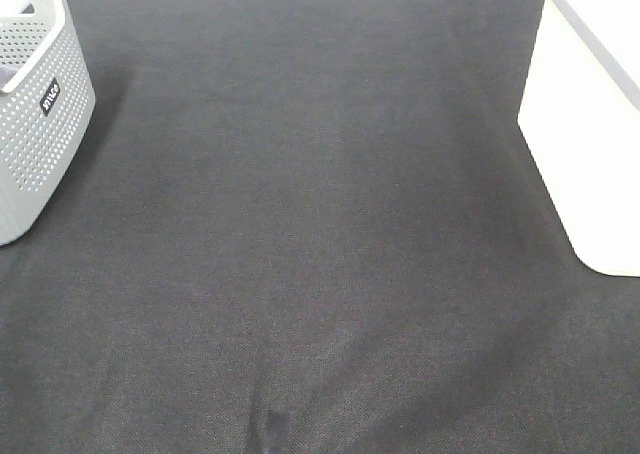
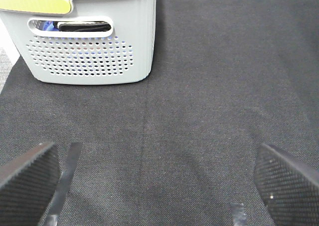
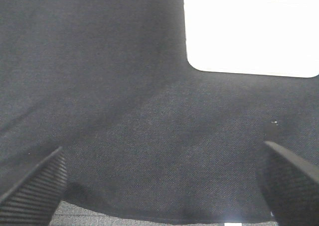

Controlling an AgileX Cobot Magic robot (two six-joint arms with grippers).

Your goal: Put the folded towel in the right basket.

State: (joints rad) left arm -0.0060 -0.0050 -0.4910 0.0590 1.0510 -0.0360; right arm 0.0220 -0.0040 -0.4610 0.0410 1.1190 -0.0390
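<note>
No folded towel shows on the dark cloth in any view. The right basket (image 1: 590, 124) is white and stands at the right edge of the exterior high view; it also shows in the right wrist view (image 3: 249, 32). Its inside is out of view. My left gripper (image 2: 159, 186) is open and empty, well above the cloth, facing a grey perforated basket (image 2: 89, 42). My right gripper (image 3: 162, 186) is open and empty over the cloth, facing the white basket. Neither gripper shows in the exterior high view.
The grey perforated basket (image 1: 35, 104) stands at the far left; dark and blue items show through its handle hole in the left wrist view. A dark cloth (image 1: 320, 234) covers the table. The cloth's edge (image 3: 149, 218) lies close to my right gripper.
</note>
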